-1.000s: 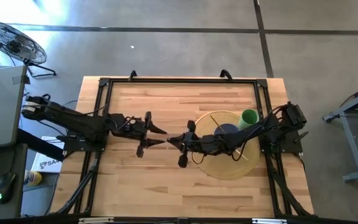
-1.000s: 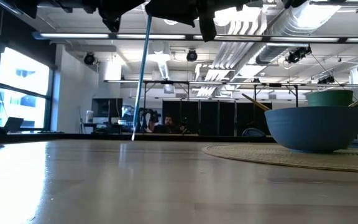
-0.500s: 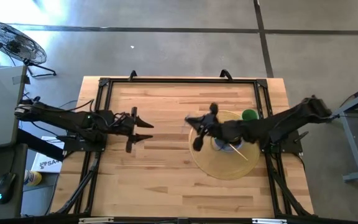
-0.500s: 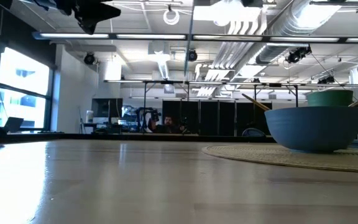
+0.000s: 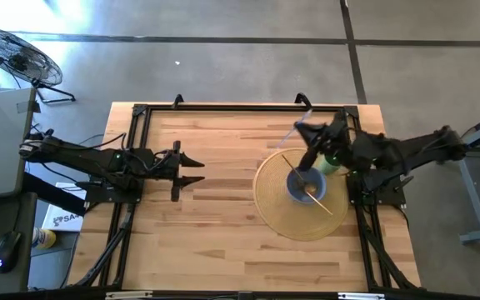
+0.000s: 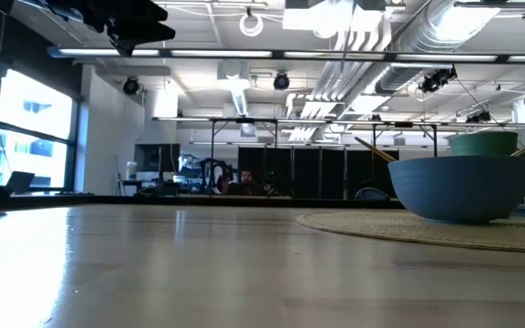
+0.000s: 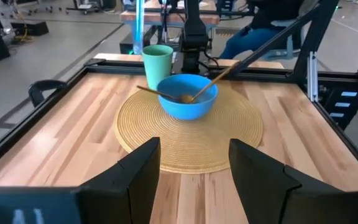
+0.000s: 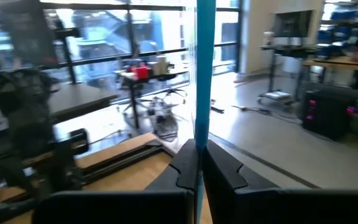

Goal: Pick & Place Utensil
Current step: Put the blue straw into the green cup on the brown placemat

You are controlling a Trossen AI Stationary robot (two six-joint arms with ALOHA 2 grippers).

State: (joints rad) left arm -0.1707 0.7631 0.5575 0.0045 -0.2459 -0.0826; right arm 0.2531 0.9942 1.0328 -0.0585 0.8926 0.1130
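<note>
Overhead, bare wooden table (image 5: 207, 242) on grey concrete floor (image 5: 223, 58).

The table (image 5: 223, 242) is pale planked wood with a smooth sheen. The round mat (image 7: 229, 134) looks woven, ribbed and matt. The blue bowl (image 7: 188, 98) and green cup (image 7: 157, 59) seem smooth, slightly glossy plastic. The blue utensil (image 8: 205, 68) looks translucent.

- Polished grey concrete floor (image 5: 223, 58) crossed by dark seams.
- Black pedestal fan (image 5: 17, 57) standing beyond the table's far left corner.
- Open ceiling with ducts (image 6: 399, 36) and strip lights (image 6: 199, 53).
- Large windows (image 6: 25, 146) on one wall, daylight entering.
- Distant workbenches (image 6: 326, 128) with dark frames.
</note>
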